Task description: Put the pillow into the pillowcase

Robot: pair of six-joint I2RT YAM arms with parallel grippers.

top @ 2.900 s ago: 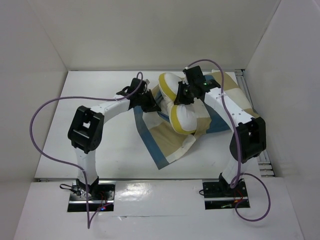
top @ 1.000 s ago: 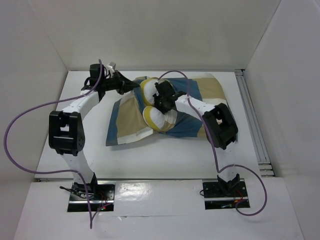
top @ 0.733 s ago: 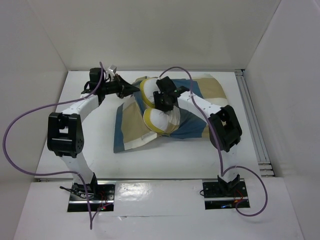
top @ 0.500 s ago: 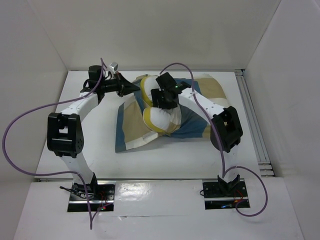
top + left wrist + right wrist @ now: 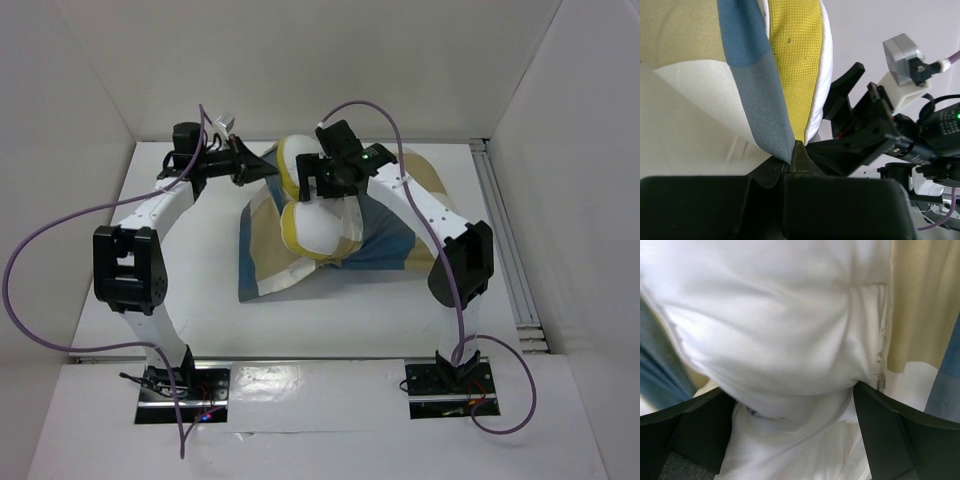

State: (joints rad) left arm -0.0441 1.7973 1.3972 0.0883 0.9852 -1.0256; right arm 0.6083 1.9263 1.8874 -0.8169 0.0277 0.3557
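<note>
From above, the right gripper point(image 5: 322, 186) had just sprung wide, letting go of the pillow point(image 5: 318, 228), which sat bunched at the far-left mouth of the pillowcase point(image 5: 385, 245), barely in by my reckoning. On the left wrist, the left gripper point(image 5: 792, 150) stayed pinched shut on the blue hem. On the right wrist, the fingers point(image 5: 695, 425) straddled white stuffing and gripped nothing, so a fresh grab looked due.

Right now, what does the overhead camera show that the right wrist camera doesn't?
Only the overhead view shows both arms, the table and the spread-out checked pillowcase, one corner pinched by the left jaws. Only the right wrist view shows, close up, the right jaws open on either side of a bunched fold of pillow. Both show the white pillow lying against the pillowcase.
</note>
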